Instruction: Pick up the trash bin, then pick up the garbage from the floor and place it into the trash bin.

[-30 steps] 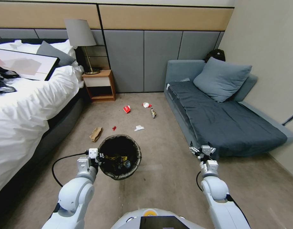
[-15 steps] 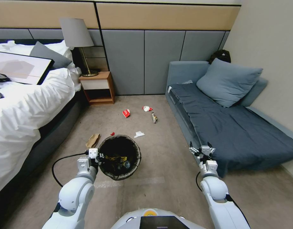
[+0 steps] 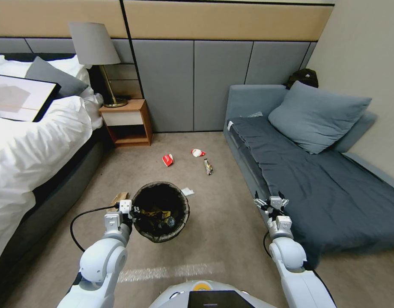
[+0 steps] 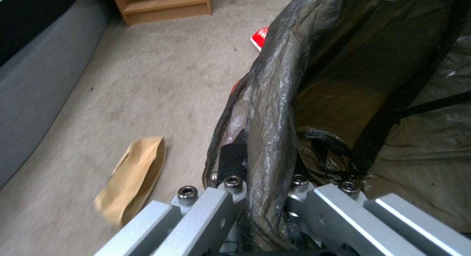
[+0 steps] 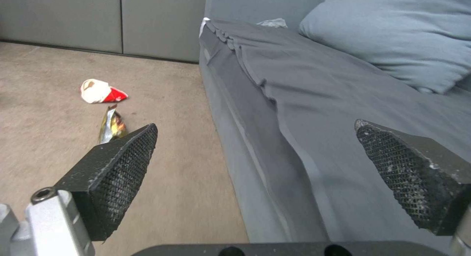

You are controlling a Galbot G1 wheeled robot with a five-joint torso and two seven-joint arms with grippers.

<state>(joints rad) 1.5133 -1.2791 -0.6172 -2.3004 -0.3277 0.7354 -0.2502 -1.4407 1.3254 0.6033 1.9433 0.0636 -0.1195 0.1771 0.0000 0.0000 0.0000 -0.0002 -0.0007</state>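
Observation:
My left gripper point(image 3: 130, 210) is shut on the rim of the trash bin point(image 3: 182, 211), a round bin with a black liner point(image 4: 275, 112) that hangs off the floor at my left front; wrappers lie inside it. Garbage lies on the carpet beyond: a red-and-white packet point(image 3: 167, 160), a second red-and-white one point(image 3: 198, 152), a dark snack wrapper point(image 3: 208, 166), white paper point(image 3: 188, 191) just past the bin, and a flattened brown paper bag point(image 3: 119, 197) beside my left gripper. My right gripper point(image 3: 272, 203) is open and empty at the sofa's front edge, with the wrapper point(image 5: 112, 124) ahead of it.
A bed with white bedding point(image 3: 30, 141) lines the left side. A wooden nightstand point(image 3: 126, 122) with a lamp point(image 3: 94, 47) stands at the wall. A grey sofa point(image 3: 317, 179) with a cushion fills the right. Carpet runs between them.
The whole view has shifted: the camera has come straight forward, so the litter, bed and sofa sit nearer. Both arms keep their poses; the bin stays held.

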